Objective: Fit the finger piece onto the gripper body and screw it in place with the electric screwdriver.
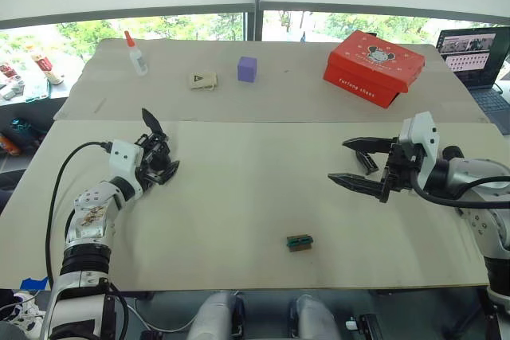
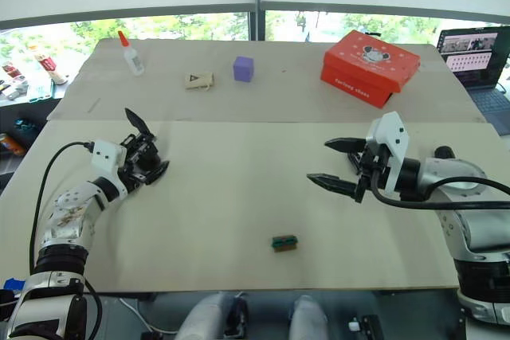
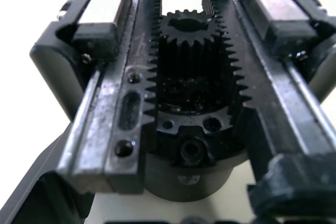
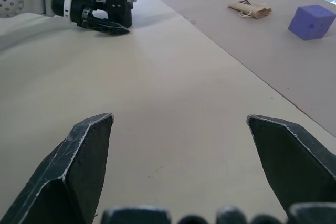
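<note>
My left gripper (image 1: 160, 146) at the table's left is shut on the gripper body, a compact black assembly. Its rack teeth and central gear (image 3: 189, 77) sit right in front of the left wrist camera. One black finger points up above it and another lies low toward the table. On the right, my right gripper (image 1: 338, 160) hovers open over bare table with nothing between its fingers (image 4: 84, 156). A small black piece (image 1: 367, 163), possibly the finger piece, lies on the table under those fingers. A black end, likely the electric screwdriver's, shows behind my right arm.
A small green-and-brown block (image 1: 300, 241) lies near the front edge. On the far board stand a red box (image 1: 373, 67), a purple cube (image 1: 247, 68), a tan cloth pouch and a glue bottle (image 1: 136, 53). A laptop (image 1: 476, 53) sits far right.
</note>
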Robot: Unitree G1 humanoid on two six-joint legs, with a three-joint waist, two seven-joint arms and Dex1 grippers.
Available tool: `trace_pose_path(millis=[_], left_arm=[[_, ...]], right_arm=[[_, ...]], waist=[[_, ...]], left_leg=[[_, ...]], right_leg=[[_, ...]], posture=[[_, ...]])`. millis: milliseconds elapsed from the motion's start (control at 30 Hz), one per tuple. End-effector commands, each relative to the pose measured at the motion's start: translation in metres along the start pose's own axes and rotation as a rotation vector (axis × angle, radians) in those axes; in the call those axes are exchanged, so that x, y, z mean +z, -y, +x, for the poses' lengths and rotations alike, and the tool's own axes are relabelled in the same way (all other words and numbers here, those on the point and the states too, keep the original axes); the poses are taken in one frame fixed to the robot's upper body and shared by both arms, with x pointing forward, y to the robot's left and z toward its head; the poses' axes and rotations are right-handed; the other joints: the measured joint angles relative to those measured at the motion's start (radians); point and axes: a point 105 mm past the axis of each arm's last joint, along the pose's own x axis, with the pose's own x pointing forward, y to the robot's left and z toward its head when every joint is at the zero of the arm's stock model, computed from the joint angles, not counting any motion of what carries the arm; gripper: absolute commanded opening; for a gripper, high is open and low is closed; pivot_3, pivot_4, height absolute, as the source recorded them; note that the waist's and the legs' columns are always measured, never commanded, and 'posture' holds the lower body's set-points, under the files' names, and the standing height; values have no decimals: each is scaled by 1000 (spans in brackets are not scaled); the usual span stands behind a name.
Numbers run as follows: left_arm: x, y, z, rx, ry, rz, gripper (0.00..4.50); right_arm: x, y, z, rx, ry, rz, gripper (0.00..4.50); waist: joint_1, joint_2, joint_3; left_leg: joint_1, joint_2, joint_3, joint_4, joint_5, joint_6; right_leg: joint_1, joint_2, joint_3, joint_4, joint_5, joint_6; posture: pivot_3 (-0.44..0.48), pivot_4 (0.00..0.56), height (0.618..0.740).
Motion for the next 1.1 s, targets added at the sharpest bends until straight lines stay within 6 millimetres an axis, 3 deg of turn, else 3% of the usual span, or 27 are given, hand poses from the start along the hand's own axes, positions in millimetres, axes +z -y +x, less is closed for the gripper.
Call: trace_pose_path(millis=[33,100,200,367,600,867,1100], left_arm=[[0,8,-8,-14,11,17,3237],[1,15,-13,-12,18,20,2354],[5,38,-17,-46,38,15,2371],[29,104,-11,-123,108,-15,2371],[55,173,16,-234,125,-14,2371],[57,226,34,-278,104,-97,2371],[46,245,42,-314,85,-45,2371]], right_arm=[[12,-1,0,5,38,-48,4500],[10,-3,2,8,42,-43,4500],[9,-8,4,21,47,-33,4500],[3,-14,5,36,36,-20,4500],[-2,-19,-1,38,15,6,4500],[-6,-24,-6,19,0,31,4500],[-9,-27,-10,7,-12,47,4500]], waist=[[-2,0,0],[-5,0,0],[-3,0,0],[11,0,0],[22,-1,1],[25,-1,1],[26,-1,1]], left_leg=[[0,0,0,0,0,0],[0,0,0,-1,0,0],[0,0,0,-2,0,0],[-1,-1,-1,0,0,0],[-4,0,-2,3,0,0],[-5,0,-2,3,0,1],[-5,0,-3,4,0,1]], right_leg=[[0,0,0,0,0,0],[0,0,0,-1,0,0],[0,0,0,-1,0,0],[1,-1,0,-2,1,1],[-1,1,0,-2,1,1],[-1,1,-1,-2,1,1],[-1,0,-1,-3,1,1]], posture=[[0,150,740],[0,150,740],[0,150,740],[0,150,740],[0,150,740],[0,150,740],[0,150,740]])
